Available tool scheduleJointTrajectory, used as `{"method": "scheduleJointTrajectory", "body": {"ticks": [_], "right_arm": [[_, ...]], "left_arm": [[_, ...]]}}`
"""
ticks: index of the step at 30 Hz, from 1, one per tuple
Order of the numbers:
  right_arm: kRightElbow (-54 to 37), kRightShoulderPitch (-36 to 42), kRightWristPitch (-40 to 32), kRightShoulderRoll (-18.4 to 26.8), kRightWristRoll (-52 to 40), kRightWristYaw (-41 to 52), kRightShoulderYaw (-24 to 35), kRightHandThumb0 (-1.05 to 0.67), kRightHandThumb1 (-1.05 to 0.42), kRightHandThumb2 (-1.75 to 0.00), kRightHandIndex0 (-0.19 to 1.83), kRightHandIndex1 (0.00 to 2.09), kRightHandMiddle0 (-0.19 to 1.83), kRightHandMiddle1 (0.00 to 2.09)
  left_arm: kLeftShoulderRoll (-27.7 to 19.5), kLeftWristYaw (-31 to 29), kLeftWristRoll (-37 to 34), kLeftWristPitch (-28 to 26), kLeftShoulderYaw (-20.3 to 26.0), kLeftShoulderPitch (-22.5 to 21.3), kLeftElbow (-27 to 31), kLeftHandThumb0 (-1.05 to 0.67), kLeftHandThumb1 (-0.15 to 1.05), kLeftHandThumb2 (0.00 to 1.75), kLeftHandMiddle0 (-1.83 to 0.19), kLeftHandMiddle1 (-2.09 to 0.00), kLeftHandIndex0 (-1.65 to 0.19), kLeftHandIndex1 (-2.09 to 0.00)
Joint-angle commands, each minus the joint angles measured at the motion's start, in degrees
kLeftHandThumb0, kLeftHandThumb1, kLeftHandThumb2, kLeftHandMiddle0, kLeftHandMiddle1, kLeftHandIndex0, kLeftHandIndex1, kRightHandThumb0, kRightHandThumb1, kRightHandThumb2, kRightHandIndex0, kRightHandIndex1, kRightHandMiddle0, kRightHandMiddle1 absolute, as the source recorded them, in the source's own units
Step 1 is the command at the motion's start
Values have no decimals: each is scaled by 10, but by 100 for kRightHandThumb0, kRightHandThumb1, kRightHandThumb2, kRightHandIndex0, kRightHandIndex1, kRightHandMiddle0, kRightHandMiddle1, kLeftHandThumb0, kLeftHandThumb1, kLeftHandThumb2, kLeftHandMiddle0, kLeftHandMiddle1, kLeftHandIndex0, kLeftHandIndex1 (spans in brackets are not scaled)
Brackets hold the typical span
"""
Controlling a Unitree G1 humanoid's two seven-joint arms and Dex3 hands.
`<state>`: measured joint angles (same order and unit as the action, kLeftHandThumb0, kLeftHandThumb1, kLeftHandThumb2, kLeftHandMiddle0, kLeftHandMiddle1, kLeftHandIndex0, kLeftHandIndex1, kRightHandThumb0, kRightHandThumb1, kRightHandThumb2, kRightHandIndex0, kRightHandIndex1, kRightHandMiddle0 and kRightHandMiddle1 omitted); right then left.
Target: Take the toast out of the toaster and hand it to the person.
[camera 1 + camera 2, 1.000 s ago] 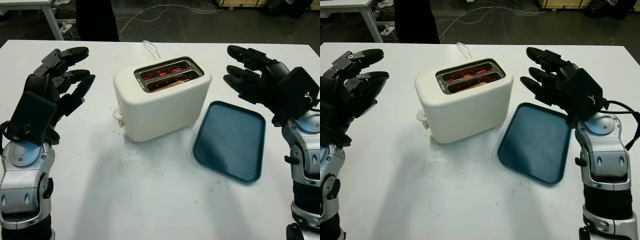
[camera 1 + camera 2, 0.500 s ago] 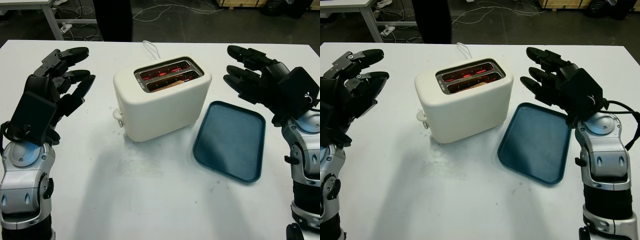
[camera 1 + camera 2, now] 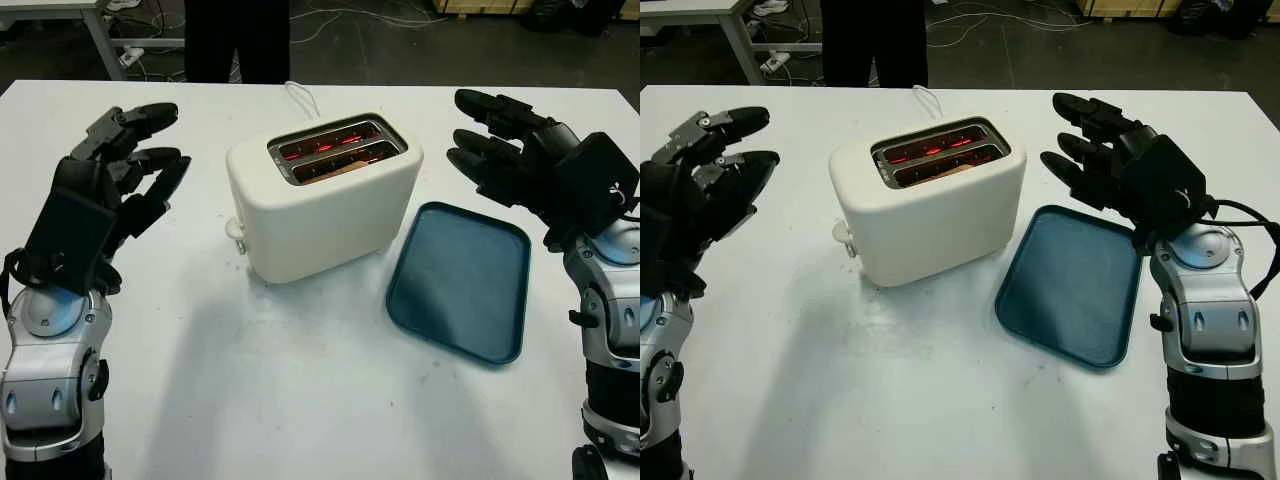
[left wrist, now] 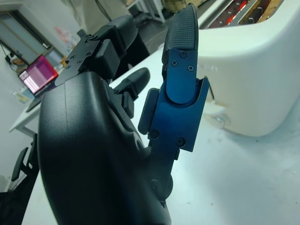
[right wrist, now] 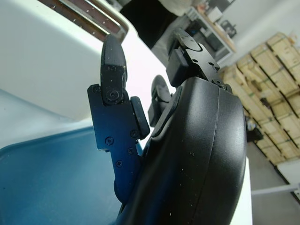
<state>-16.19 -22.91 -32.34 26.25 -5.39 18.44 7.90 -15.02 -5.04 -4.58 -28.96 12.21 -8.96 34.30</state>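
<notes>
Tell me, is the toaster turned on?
Yes, on. The slots in the top of the toaster glow red inside, with the toast sitting down in one.

"Where are the arms sitting on your end?"

"I'm holding both raised off the worktop (image 3: 300, 380). My left hand (image 3: 105, 190) is hovering open at the left side, palm turned inward, gripping nothing."

"And the other?"

"My right hand (image 3: 1110, 165) is hanging open at the right side, fingers (image 3: 1080, 105) pointing inward, forearm coming up from the bottom edge."
</notes>
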Motion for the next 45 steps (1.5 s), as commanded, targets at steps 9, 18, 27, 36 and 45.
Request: {"method": "scheduleJointTrajectory", "body": {"ticks": [9, 18, 27, 36, 45], "right_arm": [[-2, -6, 11, 5, 15, -6, -5, -39, -92, -29, 33, 1, 34, 1], [6, -2, 35, 7, 19, 0, -1, -36, -92, -31, 34, 1, 33, 0], [-1, -1, 23, 1, 13, -3, 3, -36, -92, -31, 34, 1, 33, 0], [-5, 0, 18, 0, 11, -3, 2, -30, -92, -34, 30, 0, 30, 0], [1, 0, 24, 1, 11, -1, 3, -33, -92, -32, 33, 2, 33, 1]], "left_arm": [[0, 1, 3, 16, 2, 5, -9, -69, 92, 21, -18, -91, -33, -53], [0, 3, 4, 12, 0, 6, -5, -70, 92, 21, -20, -91, -34, -54], [0, 4, 5, 11, 0, 7, 0, -70, 92, 21, -21, -90, -34, -53], [1, 3, 4, 13, 1, 7, -1, -71, 92, 20, -21, -90, -35, -53], [0, 3, 5, 14, 1, 6, -4, -70, 92, 21, -21, -90, -34, -53]]}}
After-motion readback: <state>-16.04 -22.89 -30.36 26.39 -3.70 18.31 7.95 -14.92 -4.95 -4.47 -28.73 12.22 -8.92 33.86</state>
